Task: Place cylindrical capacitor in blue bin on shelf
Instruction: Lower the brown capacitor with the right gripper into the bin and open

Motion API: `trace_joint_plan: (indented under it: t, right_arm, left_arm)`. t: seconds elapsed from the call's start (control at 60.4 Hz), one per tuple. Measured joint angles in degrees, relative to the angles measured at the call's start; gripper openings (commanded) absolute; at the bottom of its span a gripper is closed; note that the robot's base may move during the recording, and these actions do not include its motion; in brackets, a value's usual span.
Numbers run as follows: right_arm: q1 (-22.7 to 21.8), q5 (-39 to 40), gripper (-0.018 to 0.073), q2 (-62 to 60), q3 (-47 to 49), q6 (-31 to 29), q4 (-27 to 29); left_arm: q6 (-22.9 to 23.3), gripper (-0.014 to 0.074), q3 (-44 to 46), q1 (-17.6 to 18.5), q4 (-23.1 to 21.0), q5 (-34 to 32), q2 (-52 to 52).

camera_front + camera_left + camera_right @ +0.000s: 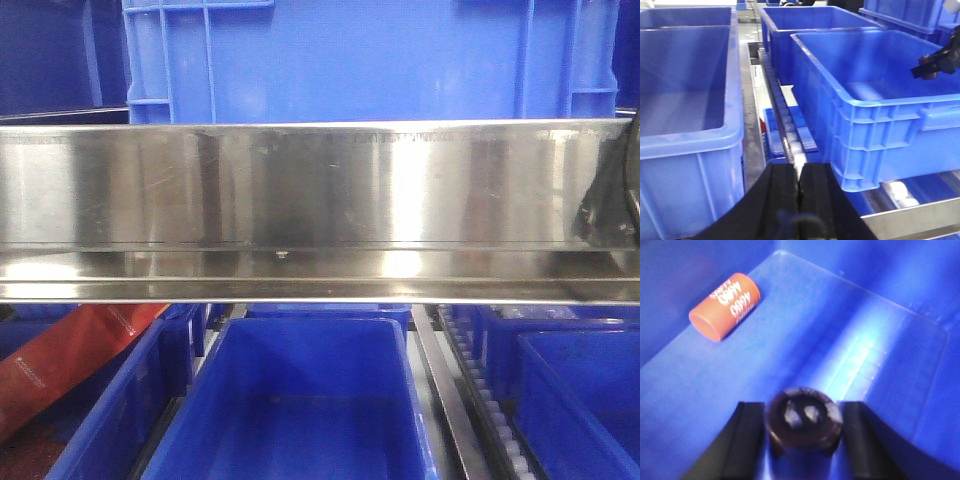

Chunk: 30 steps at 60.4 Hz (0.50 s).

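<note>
- up close, the right pincer (802, 427) held the cylindrical capacitor (803, 420) between its two dark fingers (747, 435), one finger on each side.
- the capacitor was dark and round, and its end faced the wrist camera. it looked a bit blurry.
- it was inside the blue bin (880, 355), over the bin's smooth floor. i could not tell if it touched the floor.
- an orange cylinder (725, 305) with white writing lay on its side in the same bin, well apart from the capacitor, near a far corner.
- the left pincer (800, 195) was closed tight, with its black fingers pressed together and nothing between them.
- it sat over a roller track (790, 132) that ran between two big blue bins.
- from the left wrist view, the right arm's dark tip (935, 65) reached into the big bin on the right (880, 125).
- from the front view, the shiny rail of the shelf (300, 185) ran across the middle, with blue bins above and below it.
- a red wrapper (70, 360) lay in a lower bin on the left.
</note>
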<state>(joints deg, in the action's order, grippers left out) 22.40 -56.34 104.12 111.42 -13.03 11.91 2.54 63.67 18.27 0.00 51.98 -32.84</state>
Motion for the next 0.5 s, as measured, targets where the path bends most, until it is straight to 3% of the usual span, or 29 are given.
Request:
trace_joint_plan:
  t: [0.116,0.215,0.315,0.497]
  right_arm:
    - [0.00,0.00,0.0515,0.00,0.64,0.00,0.00]
    - [0.00,0.00,0.0457,-0.38,0.73,0.00,0.00]
    - [0.00,0.00,0.0318,-1.85,0.73,0.00,0.00]
    - [-1.34,-0.88,-0.0024,-8.09,0.73,2.78,0.00]
  left_arm:
    - [0.00,-0.0111,0.00,0.00,-0.42,0.00,0.00]
    - [0.00,-0.0111,0.00,0.00,-0.42,0.00,0.00]
    - [0.00,-0.0111,0.00,0.00,-0.42,0.08,0.00]
    - [0.00,-0.0111,0.00,0.00,-0.42,0.08,0.00]
